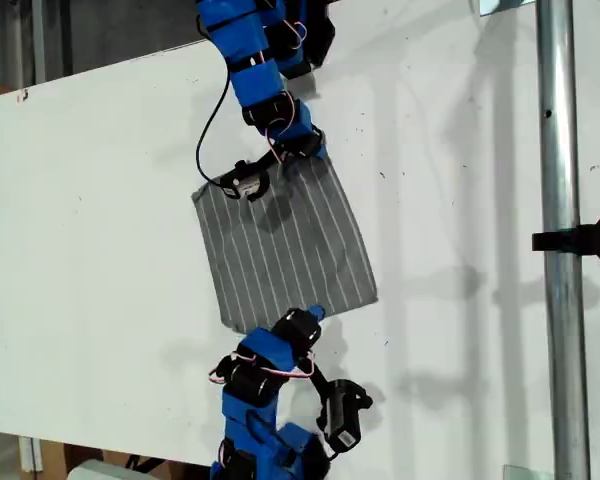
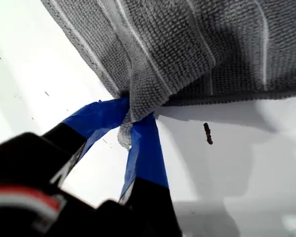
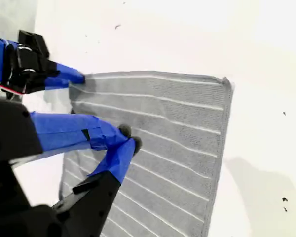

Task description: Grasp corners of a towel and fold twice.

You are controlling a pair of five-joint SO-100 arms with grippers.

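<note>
The grey pinstriped towel (image 1: 285, 245) (image 3: 172, 148) lies flat on the white table (image 1: 100, 250). My first gripper (image 2: 133, 121) (image 1: 315, 150) comes in from the top of the exterior view. It is shut on one towel corner (image 2: 138, 106), which is bunched between its blue fingers. The second wrist view shows it holding that far corner (image 3: 78, 79). My second gripper (image 3: 130, 143) (image 1: 308, 318) reaches in from the bottom of the exterior view, over the towel near its lower edge. Its fingertips are together with no cloth visibly pinched. They do not touch the towel. Another corner (image 3: 226, 81) (image 1: 373, 295) lies free.
A vertical metal pole (image 1: 555, 240) with a black clamp (image 1: 580, 240) stands at the exterior view's right. The table's far edge (image 1: 100, 68) slants across that view's upper left. A small dark mark (image 2: 207, 133) sits on the table beside the held corner.
</note>
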